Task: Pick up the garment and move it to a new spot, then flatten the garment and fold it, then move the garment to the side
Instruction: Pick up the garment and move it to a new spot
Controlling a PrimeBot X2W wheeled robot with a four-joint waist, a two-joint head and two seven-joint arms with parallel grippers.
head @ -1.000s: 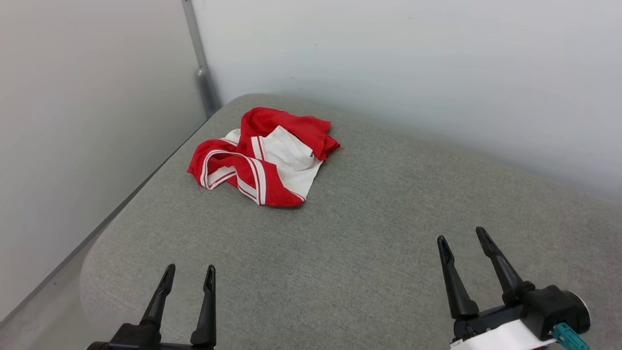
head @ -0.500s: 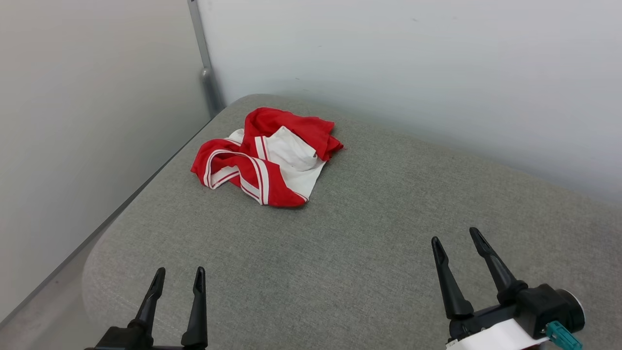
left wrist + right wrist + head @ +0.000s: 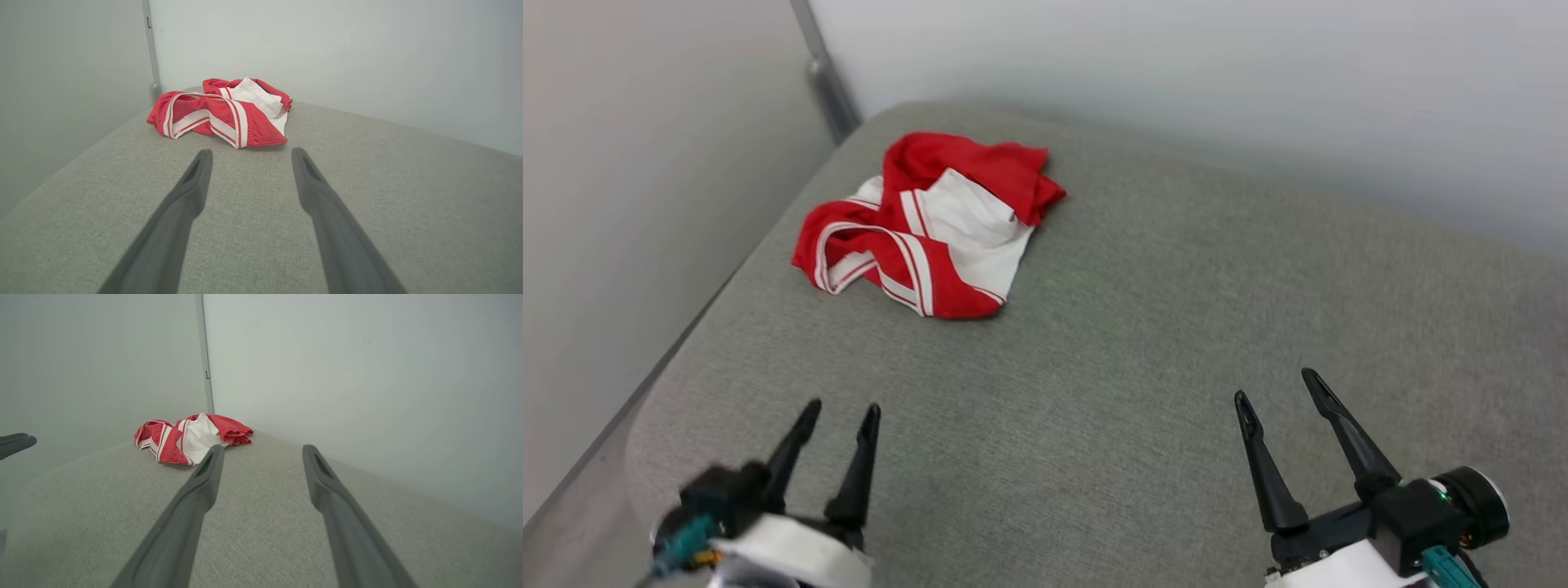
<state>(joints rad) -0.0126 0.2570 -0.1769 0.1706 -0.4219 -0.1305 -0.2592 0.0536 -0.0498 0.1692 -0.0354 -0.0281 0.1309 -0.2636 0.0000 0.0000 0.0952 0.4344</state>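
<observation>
The garment [image 3: 927, 224] is a crumpled red and white heap with striped trim, lying near the far left corner of the grey upholstered surface [image 3: 1143, 327]. No lettering shows on it. My left gripper [image 3: 841, 408] hovers open over the near left part of the surface, well short of the garment [image 3: 222, 112], with nothing between its fingers. At the near right, my right gripper [image 3: 1278, 384] is open and empty too, and the garment [image 3: 186, 437] lies far ahead to its left. My left gripper's fingertips [image 3: 16, 443] poke in at the left edge of the right wrist view.
Pale walls close in on the left and the back, meeting at a grey metal post [image 3: 821, 69] just behind the garment. The surface's rounded left edge [image 3: 645, 416] drops to a floor strip. Bare grey fabric spreads across the middle and right.
The head camera has tilted and turned, so the scene sits higher and further left. My left arm has come further into view. The garment lies as before.
</observation>
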